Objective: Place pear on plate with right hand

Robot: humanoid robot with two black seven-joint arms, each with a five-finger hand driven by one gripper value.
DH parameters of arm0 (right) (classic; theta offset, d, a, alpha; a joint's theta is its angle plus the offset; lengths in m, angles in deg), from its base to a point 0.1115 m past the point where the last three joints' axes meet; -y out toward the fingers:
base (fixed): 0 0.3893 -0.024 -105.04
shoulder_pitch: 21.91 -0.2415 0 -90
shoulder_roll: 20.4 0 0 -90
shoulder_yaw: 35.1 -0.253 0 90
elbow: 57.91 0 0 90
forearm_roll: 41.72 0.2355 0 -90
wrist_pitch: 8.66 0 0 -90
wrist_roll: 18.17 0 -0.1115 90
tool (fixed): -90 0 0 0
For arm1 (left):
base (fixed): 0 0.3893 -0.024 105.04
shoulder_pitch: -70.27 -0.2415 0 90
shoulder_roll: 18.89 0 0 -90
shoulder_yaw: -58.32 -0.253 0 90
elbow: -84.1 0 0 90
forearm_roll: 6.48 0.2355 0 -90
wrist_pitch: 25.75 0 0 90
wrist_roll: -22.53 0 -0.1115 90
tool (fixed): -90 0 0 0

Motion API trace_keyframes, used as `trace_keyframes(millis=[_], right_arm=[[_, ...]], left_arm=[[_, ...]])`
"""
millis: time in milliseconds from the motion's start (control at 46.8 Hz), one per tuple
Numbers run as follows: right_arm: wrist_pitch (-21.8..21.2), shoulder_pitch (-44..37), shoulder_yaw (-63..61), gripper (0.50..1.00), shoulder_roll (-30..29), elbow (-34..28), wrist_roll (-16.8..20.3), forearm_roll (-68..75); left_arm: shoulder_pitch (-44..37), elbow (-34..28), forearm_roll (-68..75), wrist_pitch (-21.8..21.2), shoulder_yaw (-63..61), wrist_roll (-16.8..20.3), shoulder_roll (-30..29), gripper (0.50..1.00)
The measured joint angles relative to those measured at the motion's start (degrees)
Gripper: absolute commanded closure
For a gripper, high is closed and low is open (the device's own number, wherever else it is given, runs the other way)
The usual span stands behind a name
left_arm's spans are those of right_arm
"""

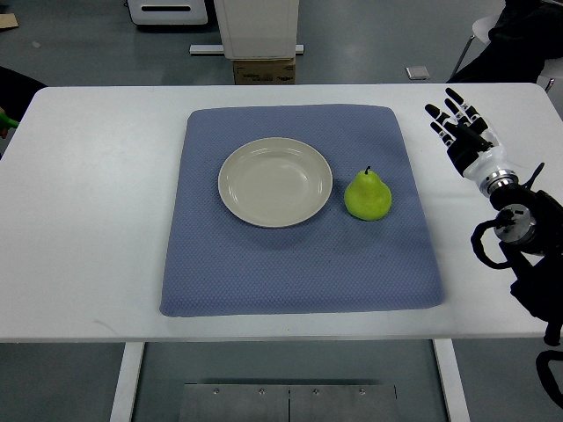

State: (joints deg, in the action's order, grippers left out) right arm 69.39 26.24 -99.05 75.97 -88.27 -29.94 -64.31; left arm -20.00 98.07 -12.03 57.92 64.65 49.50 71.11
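A green pear [368,195] stands upright on the blue mat [299,272], just right of the cream plate [275,182], which holds nothing. My right hand [457,123] hovers over the white table to the right of the mat, fingers spread and pointing away, holding nothing. It sits well apart from the pear, roughly a hand's length to its right and a little farther back. The left arm does not show.
The white table [97,220] carries the mat in its middle. Beyond the far edge stand a cardboard box [264,70] and a white cabinet base [257,26]. A small green object [5,120] peeks in at the left edge.
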Motion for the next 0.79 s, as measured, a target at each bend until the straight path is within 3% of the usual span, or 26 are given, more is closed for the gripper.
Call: trace_keyframes(millis=[128, 299, 791], right_arm=[[-0.9, -0.1, 2.6, 0.5, 0.2, -0.4, -0.3, -0.1], [-2.0, 0.5, 6.0, 0.5, 1.3, -1.2, -3.6, -0.1], [-14.9, 1.5, 16.7, 0.5, 6.5, -2.3, -12.7, -0.1]], left_arm=[[0.0, 0.0, 0.0, 0.0, 0.0, 0.0, 0.0, 0.5], [0.0, 0.0, 0.0, 0.0, 0.0, 0.0, 0.0, 0.5], [0.0, 0.0, 0.0, 0.0, 0.0, 0.0, 0.0, 0.5]])
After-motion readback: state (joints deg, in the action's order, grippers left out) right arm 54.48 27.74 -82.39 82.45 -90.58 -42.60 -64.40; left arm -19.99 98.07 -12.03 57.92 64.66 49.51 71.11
